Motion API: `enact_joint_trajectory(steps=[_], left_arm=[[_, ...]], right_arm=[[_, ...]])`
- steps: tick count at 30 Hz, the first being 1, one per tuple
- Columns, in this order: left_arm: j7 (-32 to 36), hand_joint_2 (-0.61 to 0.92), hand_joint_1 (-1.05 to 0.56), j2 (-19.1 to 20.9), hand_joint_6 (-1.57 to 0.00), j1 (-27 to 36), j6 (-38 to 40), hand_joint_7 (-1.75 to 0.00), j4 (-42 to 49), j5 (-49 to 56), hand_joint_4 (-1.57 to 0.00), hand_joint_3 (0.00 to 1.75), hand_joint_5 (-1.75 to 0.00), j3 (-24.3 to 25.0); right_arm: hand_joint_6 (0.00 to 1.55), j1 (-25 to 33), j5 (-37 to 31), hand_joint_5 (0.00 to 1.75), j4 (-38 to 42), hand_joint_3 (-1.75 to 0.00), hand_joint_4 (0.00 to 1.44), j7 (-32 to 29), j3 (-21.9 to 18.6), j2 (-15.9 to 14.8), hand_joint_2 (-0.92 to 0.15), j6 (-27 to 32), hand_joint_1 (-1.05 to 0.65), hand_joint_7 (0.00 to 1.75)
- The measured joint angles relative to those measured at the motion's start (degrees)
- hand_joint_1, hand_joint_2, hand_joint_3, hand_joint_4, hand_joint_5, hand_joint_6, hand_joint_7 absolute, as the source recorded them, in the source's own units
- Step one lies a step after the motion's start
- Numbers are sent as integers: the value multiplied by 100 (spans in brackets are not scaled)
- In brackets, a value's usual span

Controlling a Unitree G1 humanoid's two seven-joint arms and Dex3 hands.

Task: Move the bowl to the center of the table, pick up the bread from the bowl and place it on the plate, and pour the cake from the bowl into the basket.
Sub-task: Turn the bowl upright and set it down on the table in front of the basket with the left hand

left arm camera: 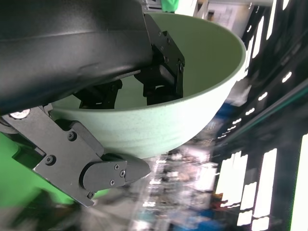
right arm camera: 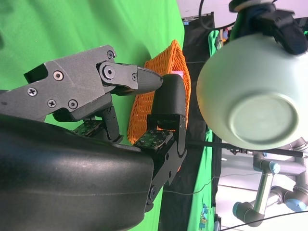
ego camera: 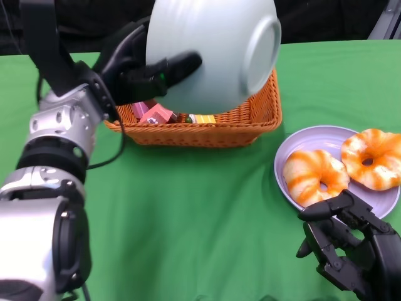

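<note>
Left hand (ego camera: 147, 72) grips the tipped bowl (ego camera: 210, 53) by its rim right above the basket (ego camera: 207, 128), while the right hand (ego camera: 348, 241) sits empty, fingers loosely apart, just off the plate (ego camera: 301, 147) edge.

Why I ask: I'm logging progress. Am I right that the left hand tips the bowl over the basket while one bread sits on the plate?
Not quite: the head view shows two breads on the plate, not one. The left hand does tip the bowl over the basket.
</note>
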Motion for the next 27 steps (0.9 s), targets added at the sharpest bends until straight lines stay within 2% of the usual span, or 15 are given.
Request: enact_joint_trajectory(steps=[2, 4, 10, 13, 14, 15, 16, 17, 19, 22, 24, 27], left_arm=[[-34, 62, -21, 134, -75, 217, -727, -155, -332, 394, -79, 95, -175, -336], [-6, 62, -20, 292, -71, 513, -1520, -151, -726, 759, -75, 98, -175, -651], [422, 61, -16, 596, -72, 1696, -3765, -153, -1467, 1539, -80, 95, -175, -1248], [890, 59, -14, 718, -78, 2093, -4950, -137, -1477, 1911, -79, 91, -172, -1352], [1130, 60, -13, 776, -80, 2190, -5409, -133, -1471, 2090, -79, 88, -172, -1365], [1410, 62, -12, 830, -78, 2262, -5816, -138, -1460, 2301, -78, 83, -173, -1366], [1758, 63, -11, 897, -74, 2340, -6228, -147, -1444, 2578, -78, 79, -174, -1353], [2133, 69, -13, 966, -64, 2425, -6608, -163, -1433, 2878, -77, 66, -174, -1318], [2798, 72, -13, 1057, -58, 2573, -7095, -172, -1399, 3409, -77, 59, -175, -1230], [3737, 70, -9, 1214, -56, 2758, -7474, -174, -1433, 4378, -76, 53, -175, -1111], [4435, 66, -5, 1289, -60, 2977, -7713, -166, -1615, 5100, -75, 52, -175, -932], [5518, 66, -5, 1394, -62, 3291, -7855, -166, -1933, 6076, -75, 53, -175, -766]], right_arm=[[62, 0, -4, 164, 0, -63, 66, -3, -8, 0, -78, 0, -18, 134], [61, -6, -3, 164, 1, -63, 65, 4, -9, 0, -78, 2, -18, 134], [62, -19, -11, 163, 0, -61, 66, -5, -28, -2, -79, 30, -18, 134], [61, -25, -4, 163, 0, -62, 66, 3, -35, -5, -79, 30, -18, 133], [61, -33, -3, 163, 0, -62, 66, 10, -36, -6, -79, 30, -19, 133], [61, -39, -3, 163, 0, -62, 66, 15, -38, -9, -79, 30, -18, 133], [61, -42, -2, 163, 0, -62, 66, 18, -43, -14, -78, 30, -18, 133], [61, -43, 6, 163, 0, -62, 66, 24, -48, -19, -78, 30, -18, 133], [60, -43, 46, 164, 0, -62, 65, 52, -61, -27, -78, 30, -18, 134], [60, -47, 85, 163, -3, -62, 64, 55, -58, -28, -78, 47, -19, 134], [61, -44, 87, 163, -10, -61, 64, 52, -60, -28, -78, 93, -19, 134], [61, -41, 106, 164, -10, -61, 65, 63, -68, -31, -79, 115, -19, 133]])
